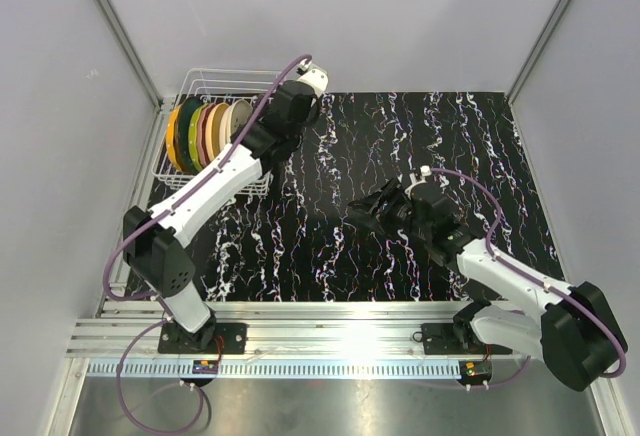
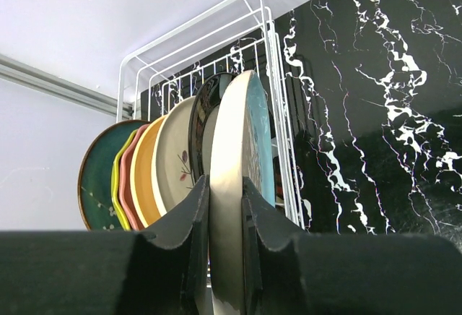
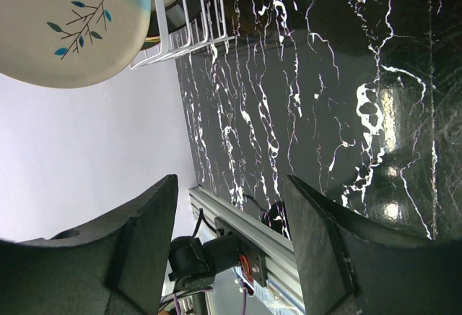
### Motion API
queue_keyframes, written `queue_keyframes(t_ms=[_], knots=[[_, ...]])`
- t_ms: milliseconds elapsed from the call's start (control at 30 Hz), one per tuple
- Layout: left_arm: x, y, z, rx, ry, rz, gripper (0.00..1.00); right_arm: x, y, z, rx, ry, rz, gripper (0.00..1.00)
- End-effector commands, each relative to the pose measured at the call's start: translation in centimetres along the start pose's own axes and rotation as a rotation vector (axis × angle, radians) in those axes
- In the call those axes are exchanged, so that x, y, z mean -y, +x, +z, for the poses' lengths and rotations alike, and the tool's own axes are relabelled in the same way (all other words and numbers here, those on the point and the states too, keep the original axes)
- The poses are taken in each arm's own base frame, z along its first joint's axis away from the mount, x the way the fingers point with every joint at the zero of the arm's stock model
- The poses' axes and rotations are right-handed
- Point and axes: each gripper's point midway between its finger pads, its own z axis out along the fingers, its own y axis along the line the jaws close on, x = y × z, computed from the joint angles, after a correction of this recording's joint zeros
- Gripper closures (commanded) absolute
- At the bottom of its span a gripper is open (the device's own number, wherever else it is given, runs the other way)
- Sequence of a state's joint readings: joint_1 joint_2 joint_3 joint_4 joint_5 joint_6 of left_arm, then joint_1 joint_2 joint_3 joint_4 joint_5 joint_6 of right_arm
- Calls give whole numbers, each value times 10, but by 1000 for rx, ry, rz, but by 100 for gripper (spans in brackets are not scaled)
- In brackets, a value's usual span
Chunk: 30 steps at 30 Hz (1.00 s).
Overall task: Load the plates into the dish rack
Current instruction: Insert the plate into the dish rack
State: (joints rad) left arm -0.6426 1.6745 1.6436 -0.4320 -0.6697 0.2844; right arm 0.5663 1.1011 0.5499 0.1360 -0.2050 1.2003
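The black marbled table (image 1: 420, 146) filled the cell. At its far left corner stood the white wire dish rack (image 1: 215, 78), with a row of plates (image 1: 200, 131) standing on edge inside it. The left gripper (image 2: 225, 188) was clamped on the rim of a cream and blue plate (image 2: 234, 134), upright at the right end of that row. The right gripper (image 1: 372, 212) hung over mid-table, jaws wide, holding nothing.
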Motion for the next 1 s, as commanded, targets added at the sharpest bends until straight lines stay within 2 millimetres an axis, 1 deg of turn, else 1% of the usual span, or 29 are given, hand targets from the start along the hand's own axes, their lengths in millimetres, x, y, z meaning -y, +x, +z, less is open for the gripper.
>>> queue_keyframes(t_ms=[0,133,300,533,667,833,967], knots=[[-47,-46,-7,147,-131,-145,100,-17,-8,1,14,-49,-40,32],[-45,-38,3,137,-118,-201,100,-14,-9,4,9,-42,-38,32],[-49,-24,16,116,-101,-242,100,-9,-10,6,4,-34,-36,32],[-42,-10,22,116,-58,-298,100,0,-9,8,0,-23,-26,32],[-37,0,28,101,-53,-302,100,5,-7,9,-7,-13,-20,32],[-34,8,35,91,-51,-316,100,12,-8,9,-4,0,-16,32],[-36,15,39,77,-63,-320,99,16,-8,10,-5,7,-13,32]])
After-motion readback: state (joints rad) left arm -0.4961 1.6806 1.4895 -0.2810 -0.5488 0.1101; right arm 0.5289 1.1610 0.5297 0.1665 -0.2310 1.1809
